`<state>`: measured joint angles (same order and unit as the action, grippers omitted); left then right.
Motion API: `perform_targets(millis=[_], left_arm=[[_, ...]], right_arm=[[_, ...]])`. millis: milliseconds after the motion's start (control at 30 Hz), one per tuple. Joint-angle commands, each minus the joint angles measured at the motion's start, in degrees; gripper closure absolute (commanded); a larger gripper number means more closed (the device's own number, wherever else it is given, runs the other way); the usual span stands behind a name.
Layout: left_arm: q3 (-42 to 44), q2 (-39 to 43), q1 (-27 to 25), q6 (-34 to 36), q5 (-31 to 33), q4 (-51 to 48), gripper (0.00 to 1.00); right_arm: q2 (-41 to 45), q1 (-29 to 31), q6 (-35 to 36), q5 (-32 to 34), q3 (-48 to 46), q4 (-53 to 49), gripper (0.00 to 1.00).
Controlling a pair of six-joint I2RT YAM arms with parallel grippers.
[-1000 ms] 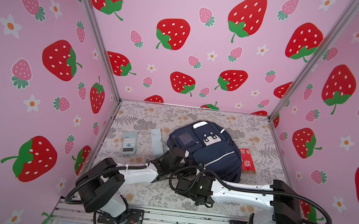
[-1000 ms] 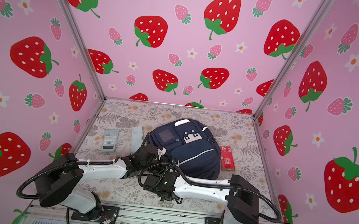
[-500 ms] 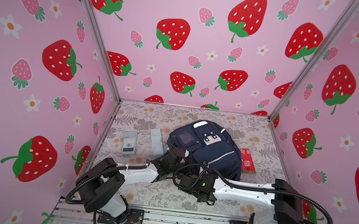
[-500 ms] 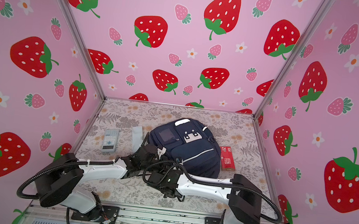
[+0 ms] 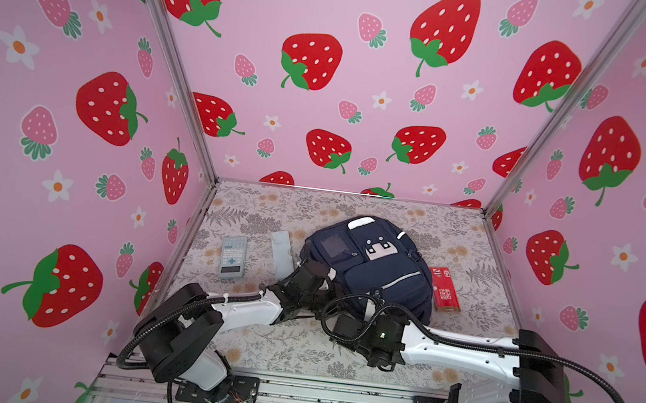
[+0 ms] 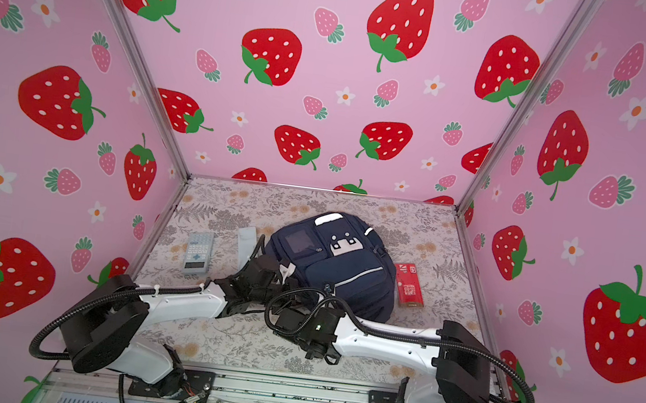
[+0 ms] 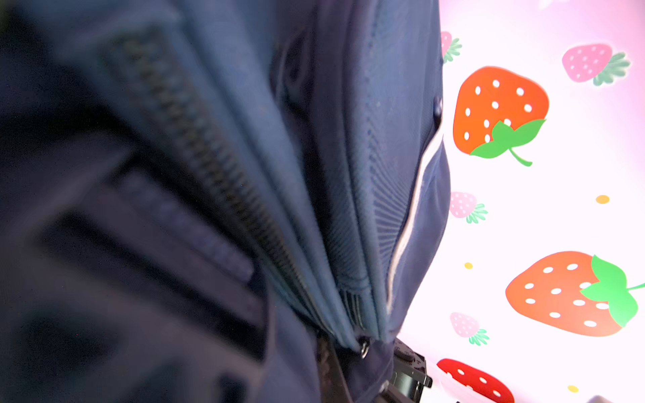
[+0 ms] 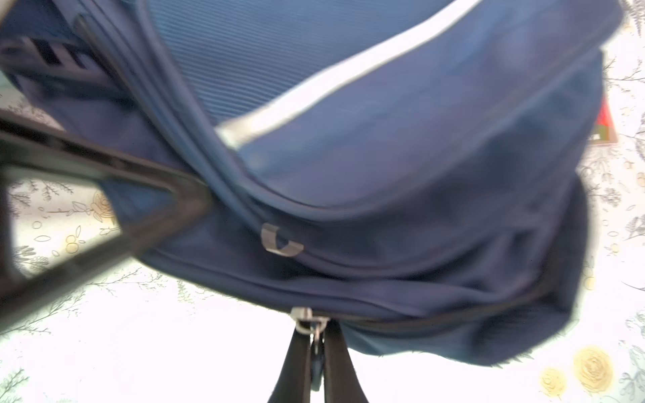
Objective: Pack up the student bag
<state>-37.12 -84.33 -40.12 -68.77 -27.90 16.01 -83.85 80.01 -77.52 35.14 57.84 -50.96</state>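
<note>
The student bag (image 5: pixel 372 267) (image 6: pixel 334 262) lies flat mid-table, navy with a white face patch and silver stripes. My right gripper (image 8: pixel 316 343) (image 5: pixel 348 318) is at the bag's near edge, its jaws shut on the metal zipper pull (image 8: pixel 307 319) of a closed zip. At the bag's near left corner is my left gripper (image 5: pixel 314 277) (image 6: pixel 275 268). Navy fabric (image 7: pixel 244 174) fills the left wrist view and bunches toward the jaws, which look shut on it, tips hidden. One of its black fingers (image 8: pixel 104 178) presses into the bag in the right wrist view.
A grey calculator (image 5: pixel 233 256) and a flat white case (image 5: pixel 282 250) lie left of the bag. A red box (image 5: pixel 444 288) lies to its right. Pink strawberry walls enclose the table on three sides. Both arms cross the front of the table.
My right gripper's jaws have closed on the zipper pull at the bag's near edge. The left gripper and the bag have stayed put.
</note>
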Motion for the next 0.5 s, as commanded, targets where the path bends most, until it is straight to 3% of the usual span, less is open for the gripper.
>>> perform_targets(millis=[0,267,367,467], left_arm=[[-1.81,2.90,4.88,3.21,0.33,-2.08,1.00],[-1.63,6.75,14.48,9.29,2.93,-14.68,1.00],[-1.97,7.86,19.26,11.24,3.88,-18.67,1.00],[-1.61,7.98,24.43,11.75,2.22,-19.22,1.00]], right_arm=[[3.98,-0.78,-0.19,2.17,-3.04,-6.26,1.00],[14.28,-8.29,5.56,0.54,-12.24,-1.85,1.00],[19.57,-11.80,14.96,-2.99,-16.62,6.78,1.00],[21.80,-11.64,26.52,-13.24,-18.27,19.90,1.00]])
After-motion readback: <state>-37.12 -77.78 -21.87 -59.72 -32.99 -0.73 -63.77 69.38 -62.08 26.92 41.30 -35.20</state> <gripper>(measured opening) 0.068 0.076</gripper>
